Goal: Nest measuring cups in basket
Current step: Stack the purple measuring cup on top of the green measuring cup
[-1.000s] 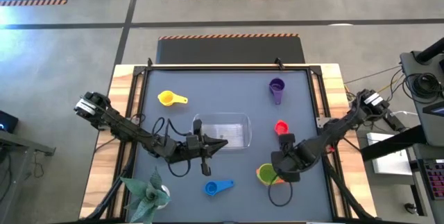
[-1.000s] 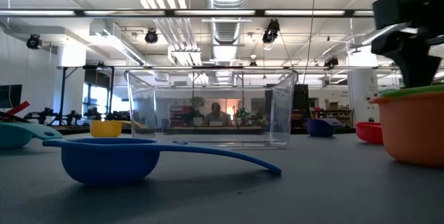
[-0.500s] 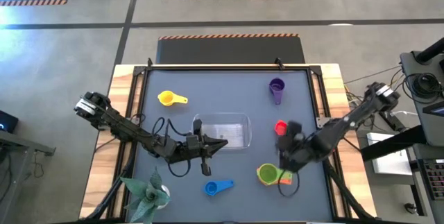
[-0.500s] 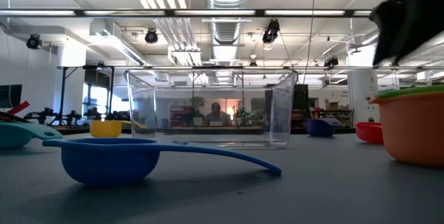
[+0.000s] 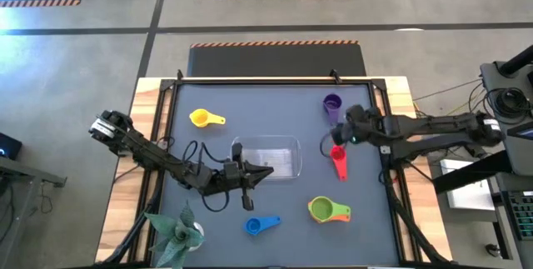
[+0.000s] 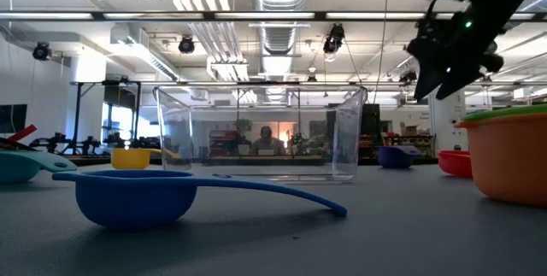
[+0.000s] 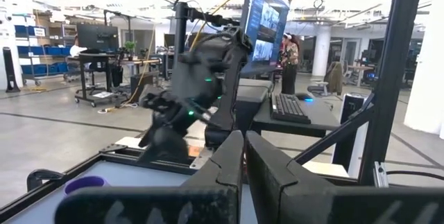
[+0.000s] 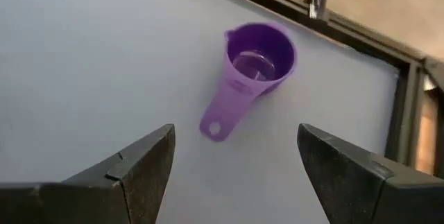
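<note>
Purple cup (image 8: 254, 72) ahead of right gripper (image 8: 236, 175), jaws wide apart, empty; left gripper (image 5: 248, 179) jaws together.

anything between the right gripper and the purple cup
Nothing. In the right wrist view the open right gripper looks straight at the purple cup, with only bare grey mat between them. The high view agrees.

No legible text or labels anywhere.
</note>
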Available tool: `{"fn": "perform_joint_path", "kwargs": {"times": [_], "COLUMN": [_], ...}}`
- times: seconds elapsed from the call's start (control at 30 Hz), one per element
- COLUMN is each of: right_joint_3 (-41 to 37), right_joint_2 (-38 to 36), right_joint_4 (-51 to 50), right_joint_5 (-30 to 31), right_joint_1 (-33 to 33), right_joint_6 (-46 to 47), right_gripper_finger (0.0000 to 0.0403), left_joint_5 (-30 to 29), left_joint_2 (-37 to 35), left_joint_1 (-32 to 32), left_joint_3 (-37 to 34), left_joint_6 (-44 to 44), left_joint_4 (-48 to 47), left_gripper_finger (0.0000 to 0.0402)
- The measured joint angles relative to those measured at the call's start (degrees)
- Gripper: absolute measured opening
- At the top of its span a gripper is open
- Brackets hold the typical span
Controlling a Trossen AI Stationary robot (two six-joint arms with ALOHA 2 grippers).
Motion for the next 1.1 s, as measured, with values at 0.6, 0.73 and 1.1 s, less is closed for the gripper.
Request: {"fn": "perform_joint_path", "kwargs": {"times": [0.6, 0.73, 1.1], "right_joint_3": [-1.7, -1.7, -1.7], "right_joint_2": [19.1, 23.9, 30.2], "right_joint_4": [19.8, 22.7, 28.8], "right_joint_5": [-16.2, -16.3, -16.2], "right_joint_1": [-23.7, -25.0, -25.1], "right_joint_6": [-13.2, -12.5, -12.6], "right_gripper_finger": [0.0319, 0.0345, 0.0324], "left_joint_5": [-0.1, -0.1, -0.1], "left_joint_2": [0.0, 0.0, 0.0], "left_joint_1": [0.2, 0.2, 0.4], "left_joint_3": [0.0, 0.0, 0.0], "left_joint_6": [0.0, 0.1, 0.1], "left_joint_4": [-0.9, -0.9, -1.4], "left_gripper_finger": [0.0000, 0.0000, 0.0000]}}
